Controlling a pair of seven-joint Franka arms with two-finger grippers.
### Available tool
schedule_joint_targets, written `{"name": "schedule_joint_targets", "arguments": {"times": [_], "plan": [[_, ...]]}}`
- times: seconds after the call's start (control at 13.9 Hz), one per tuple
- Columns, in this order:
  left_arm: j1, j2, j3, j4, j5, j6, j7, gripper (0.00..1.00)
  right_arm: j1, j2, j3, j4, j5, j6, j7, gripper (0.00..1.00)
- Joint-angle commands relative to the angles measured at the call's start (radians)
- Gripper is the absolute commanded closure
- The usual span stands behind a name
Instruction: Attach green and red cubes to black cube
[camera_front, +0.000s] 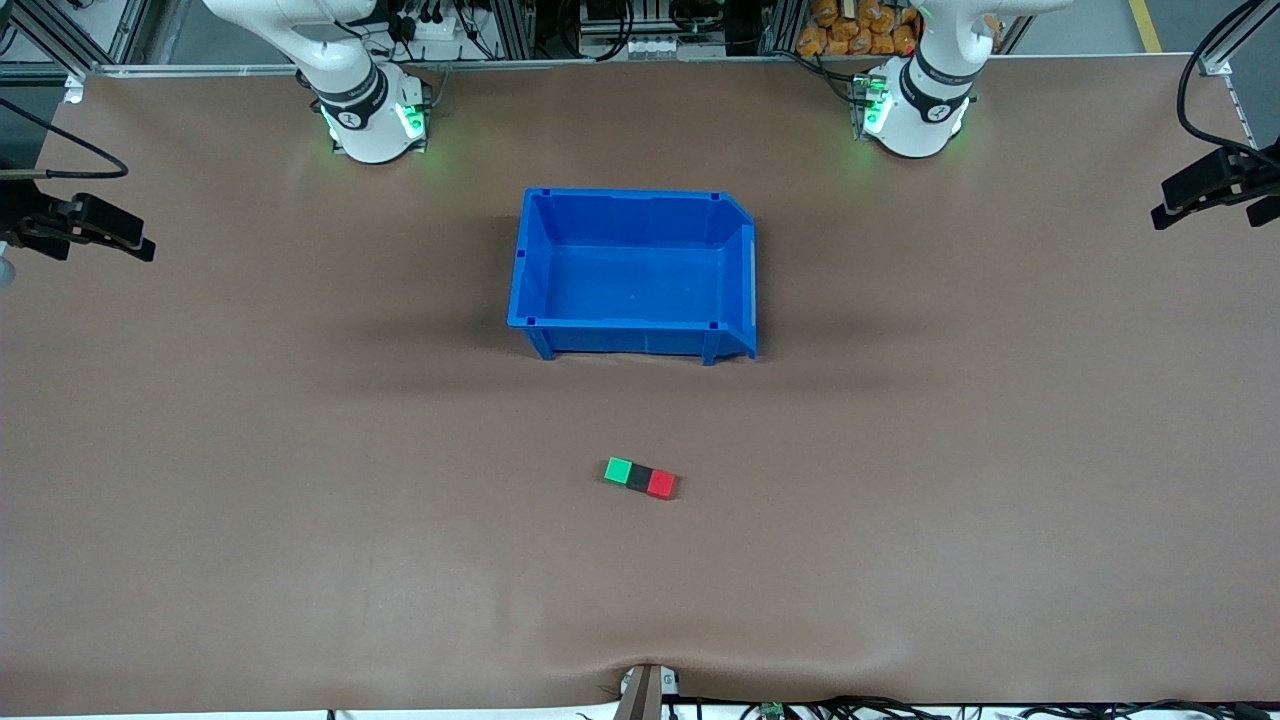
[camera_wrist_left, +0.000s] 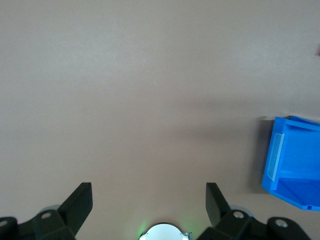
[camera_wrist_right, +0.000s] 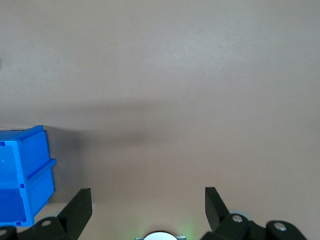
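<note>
The small matte black cube (camera_front: 640, 477) sits on the brown counter (camera_front: 300, 500) between a small green cube (camera_front: 619, 470) and a small red cube (camera_front: 661, 484) — the three touching in one short row, green toward the right arm's end and red toward the left arm's end. The row lies nearer the front camera than the open blue plastic bin (camera_front: 532, 260), well apart from it, and the bin looks empty.

Neither arm is at the cubes. The left gripper (camera_wrist_left: 149, 200) hangs high over bare counter near its own base, fingers spread wide and holding nothing; its wrist view catches only a corner of the bin. The right gripper (camera_wrist_right: 148, 202) hangs likewise over bare counter by its base, fingers apart and empty. Both arms wait.

Judged from how the cubes lie, the joining appears done — both coloured cubes are flush against the black one, though whether they are truly fastened cannot be told from above. If anything remains, the next move calls for a check of the joints, or a gentle squeeze along the row from both ends without knocking it askew.
</note>
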Motion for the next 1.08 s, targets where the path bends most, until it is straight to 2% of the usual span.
{"name": "schedule_joint_targets", "arguments": {"times": [0.0,0.22,1.01], "plan": [[0.001,-0.001,-0.015,-0.007,0.014,0.014,-0.013,0.00,0.004,-0.029,0.006,-0.022,-0.012,0.002,0.019,0.00],[0.009,0.038,-0.015,0.032,0.018,0.014,0.000,0.00,0.001,-0.029,0.004,-0.022,-0.008,0.004,0.019,0.00],[0.010,0.019,-0.012,0.050,-0.034,-0.018,0.008,0.00,-0.020,-0.029,-0.007,-0.010,-0.014,0.008,-0.047,0.00]]}}
